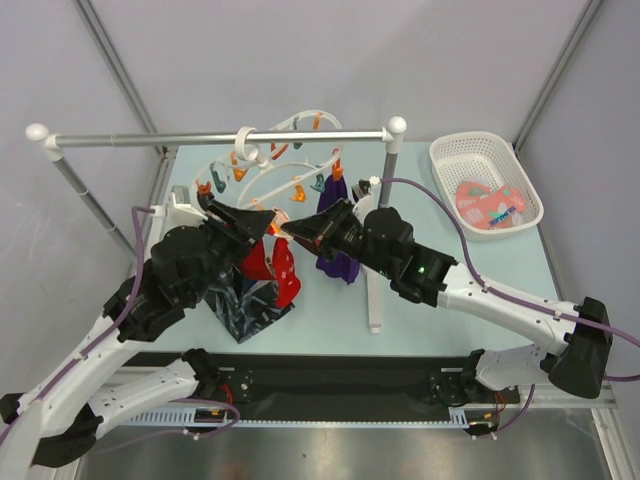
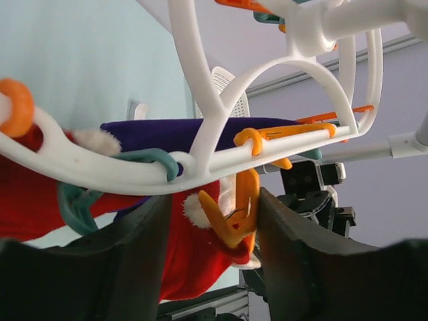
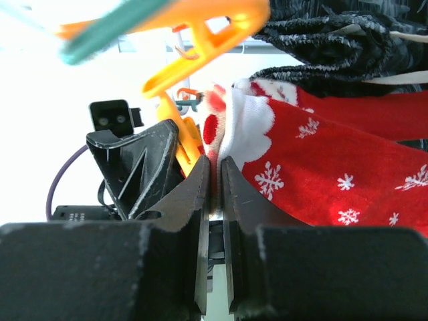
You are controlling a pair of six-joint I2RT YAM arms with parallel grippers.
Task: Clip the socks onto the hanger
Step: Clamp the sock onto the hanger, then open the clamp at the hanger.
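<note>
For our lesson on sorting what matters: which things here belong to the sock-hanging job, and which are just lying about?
Belong to the job:
red socks
pink socks
hanger
orange clip

Not just lying about, but part of the job too:
purple cloth
dark patterned cloth
basket
metal rail

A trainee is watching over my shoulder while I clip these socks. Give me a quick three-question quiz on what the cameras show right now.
1. Multiple choice: what lies in the white basket? A salmon-pink socks; B gloves; C towels.
2. True or false: the right gripper is open and empty.
3. Fill in: the clothespin between the fingers of the left gripper is ___ in colour.
Key: 1 A. 2 False: it is pinched shut on the white cuff of the red sock. 3 Orange.
</note>
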